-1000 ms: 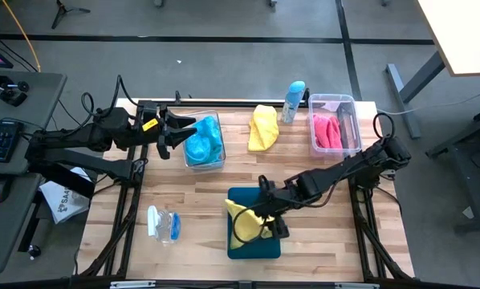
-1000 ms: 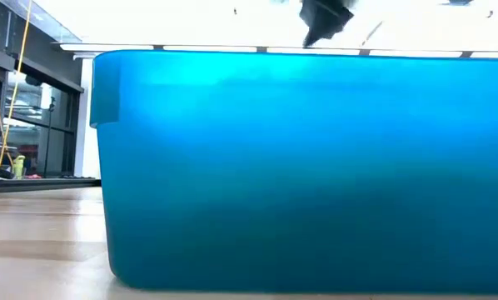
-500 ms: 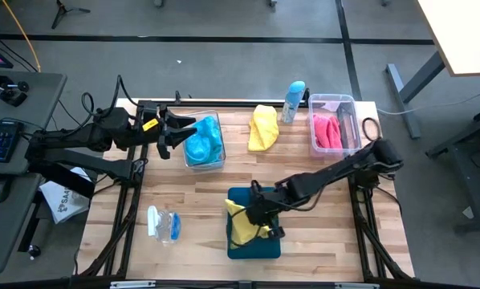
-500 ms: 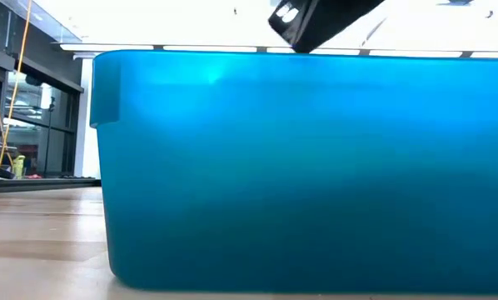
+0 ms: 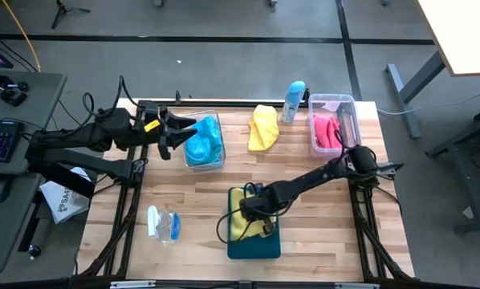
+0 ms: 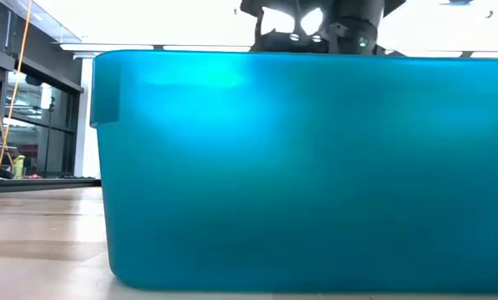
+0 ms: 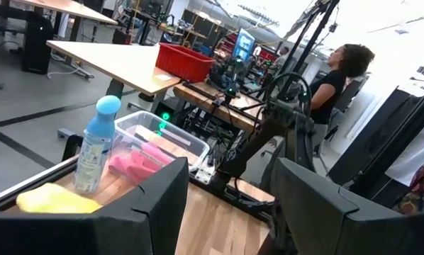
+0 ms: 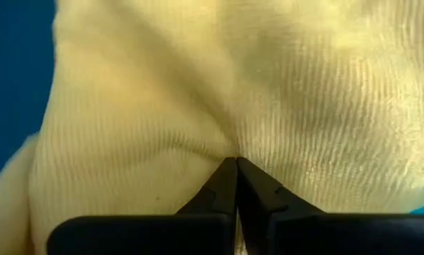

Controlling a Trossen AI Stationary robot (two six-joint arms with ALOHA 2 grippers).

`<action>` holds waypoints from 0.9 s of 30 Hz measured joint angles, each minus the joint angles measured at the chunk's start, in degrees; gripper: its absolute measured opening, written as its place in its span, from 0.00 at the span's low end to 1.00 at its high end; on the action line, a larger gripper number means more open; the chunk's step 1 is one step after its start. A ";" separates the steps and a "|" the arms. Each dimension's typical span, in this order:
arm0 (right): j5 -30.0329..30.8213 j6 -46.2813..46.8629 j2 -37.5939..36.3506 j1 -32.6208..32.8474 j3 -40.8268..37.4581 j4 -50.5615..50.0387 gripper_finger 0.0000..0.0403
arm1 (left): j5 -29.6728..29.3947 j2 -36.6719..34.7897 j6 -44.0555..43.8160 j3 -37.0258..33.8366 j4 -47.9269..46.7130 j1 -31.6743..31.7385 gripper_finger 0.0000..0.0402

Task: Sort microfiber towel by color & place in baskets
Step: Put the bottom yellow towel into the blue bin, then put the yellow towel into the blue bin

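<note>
**Yellow cloth pinched in the teal tray**

Yellow ribbed fabric fills what we see from the right wrist: the right gripper (image 8: 236, 164) has its two dark fingers pressed together, with a fold of the yellow towel (image 5: 242, 218) caught at their tips. From above, we find this towel lying in the teal tray (image 5: 266, 247), and the right gripper (image 5: 253, 212) sits low over it.

We take the teal tray as our landmark. Far beyond the tray, toward the back edge of the table (image 5: 192, 193), a second yellow towel (image 5: 263, 127) lies loose on the wood. Just beside that towel stands a bottle with a light-blue cap (image 5: 294, 102). Behind the tray and to its right is a clear bin (image 5: 333, 100) holding pink towels (image 5: 327, 132). Behind the tray and to its left is another clear bin (image 5: 211, 164) holding a blue towel (image 5: 203, 140). The left gripper (image 5: 172, 131) hangs beside that bin, its fingers half open and empty. To the left of the tray, a small clear bottle (image 5: 163, 224) lies on its side.

At table height, the tray's teal wall (image 6: 299, 167) fills our view, with the right arm's dark wrist showing above its rim.
</note>
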 joint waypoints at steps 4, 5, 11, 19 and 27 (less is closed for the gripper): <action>0.06 -1.70 -2.88 -0.01 1.63 -2.48 0.00 | 0.00 0.00 0.02 0.00 -0.45 0.00 0.50; 0.19 -2.03 -4.15 -0.02 2.16 -2.33 0.00 | 0.00 -0.02 0.04 0.00 -0.61 0.00 0.50; 10.13 -4.05 -12.70 -1.79 4.11 -2.26 0.00 | -0.83 -0.02 2.94 0.00 -0.90 0.00 0.50; 19.65 12.37 -18.21 -14.11 4.15 -1.57 0.12 | -5.10 -0.02 10.33 0.00 -1.57 0.03 0.50; 17.45 51.45 -16.03 -29.16 -6.23 2.70 0.44 | -6.20 -0.02 27.43 0.00 -4.27 3.77 0.50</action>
